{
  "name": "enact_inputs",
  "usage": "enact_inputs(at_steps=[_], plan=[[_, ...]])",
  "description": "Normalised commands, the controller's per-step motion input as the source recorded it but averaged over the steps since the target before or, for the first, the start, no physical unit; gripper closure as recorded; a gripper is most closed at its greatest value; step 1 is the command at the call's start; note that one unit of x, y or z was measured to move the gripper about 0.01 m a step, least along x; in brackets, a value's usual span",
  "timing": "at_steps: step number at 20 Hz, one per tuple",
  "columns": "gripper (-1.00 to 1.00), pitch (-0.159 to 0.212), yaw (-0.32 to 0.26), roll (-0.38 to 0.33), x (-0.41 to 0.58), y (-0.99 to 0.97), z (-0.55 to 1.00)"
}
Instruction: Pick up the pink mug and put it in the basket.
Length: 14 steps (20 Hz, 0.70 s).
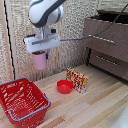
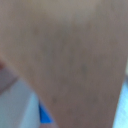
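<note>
basket: the basket [image 1: 22,101] sits closest to the camera, low on the exterior view's left, open side up, nothing in it that I can see

pink mug: the pink mug [image 1: 39,60] is up in the air, well clear of the wood, hanging upright (long axis pretty much vertical) right under the gripper

gripper: the gripper [image 1: 41,52] looks clamped on the mug's top edge, so I'd call it closed on the mug; the fingertips themselves are hard to make out

key relation: the basket lies down and towards the exterior view's left from the mug, so by my guess the carry needs a sideways shift that way plus a good drop before letting go

wrist view: basically useless, just a blurry pinkish-brown surface filling the frame with a bit of blue poking in (probably the mug up close, can't swear to it)

surface: light wooden table [image 1: 95,107], with a red bowl [image 1: 64,86] and a patterned box [image 1: 77,79] just beside it, both off to the exterior view's right of the basket and not under the mug's likely path

room: woven-looking wall panel behind, dark wooden drawers [image 1: 107,42] on the exterior view's right
</note>
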Motion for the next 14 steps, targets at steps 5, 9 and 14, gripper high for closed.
enact_inputs(at_steps=[5,9,14], plan=[[1.0,0.0,0.041,-0.045,0.0,0.67,0.54],[1.0,-0.041,0.008,-0.079,-0.084,0.72,0.21],[1.0,-0.083,0.0,-0.066,-0.493,0.69,0.04]])
